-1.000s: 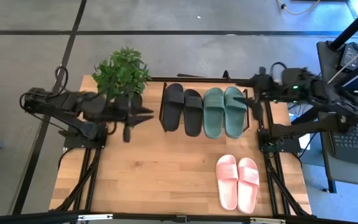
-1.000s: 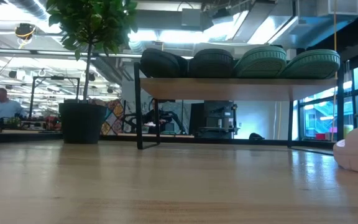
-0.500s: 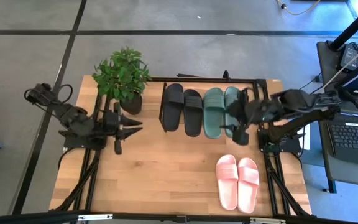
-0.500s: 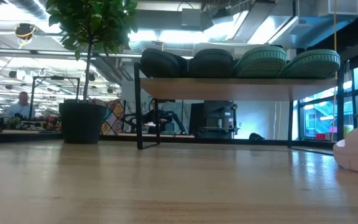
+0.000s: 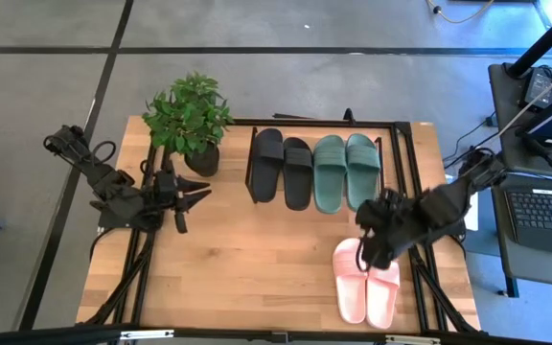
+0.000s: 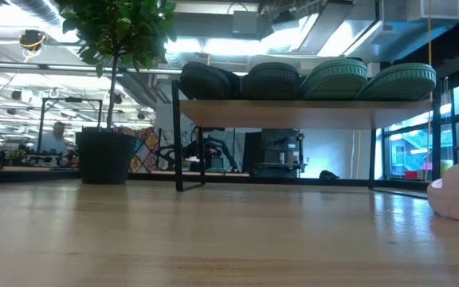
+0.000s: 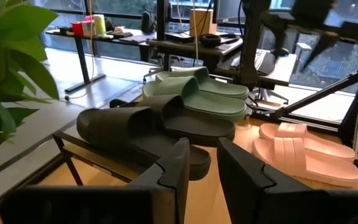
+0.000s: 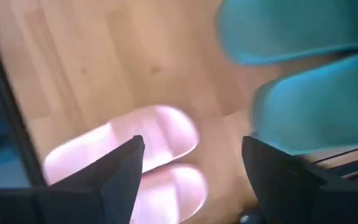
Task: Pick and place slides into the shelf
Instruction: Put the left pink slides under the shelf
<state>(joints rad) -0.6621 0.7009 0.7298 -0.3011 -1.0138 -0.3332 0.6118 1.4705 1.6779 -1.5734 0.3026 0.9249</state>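
2 pale pink slides [image 5: 367,280] are left on the table, long axes running front-to-back, and the right gripper [image 5: 372,240] hangs wide open right over their far ends, way closer than the left gripper [image 5: 192,196], parked empty, fingers slightly apart.

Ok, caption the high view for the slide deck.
Black pair and green pair sit on the shelf; open right end effector hovers over the pink pair.
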